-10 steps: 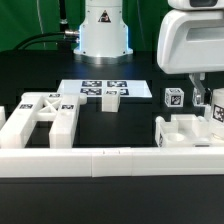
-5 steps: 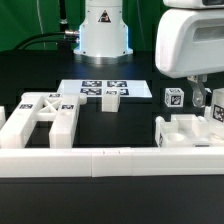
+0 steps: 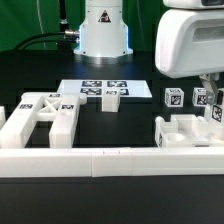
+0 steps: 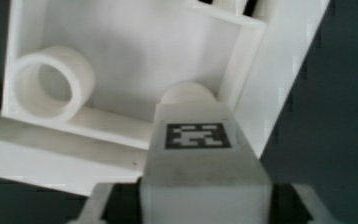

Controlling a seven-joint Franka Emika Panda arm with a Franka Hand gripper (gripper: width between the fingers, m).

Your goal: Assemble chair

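As the exterior view shows it, the rail (image 3: 110, 160) runs across six o'clock. Behind it the cross-braced frame (image 3: 40, 120) lies at nine o'clock and the panel (image 3: 185, 130) at four o'clock. The marker board (image 3: 95, 88) lies at the centre, with a spare leg (image 3: 112, 98) at its near edge. Two loose tagged cubes stand at three o'clock. My gripper (image 4: 190, 195) hangs over the panel, jaws pinching a tagged leg (image 4: 197, 135).

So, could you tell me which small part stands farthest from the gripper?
The leg by the marker board; the others stand close beside the gripper.
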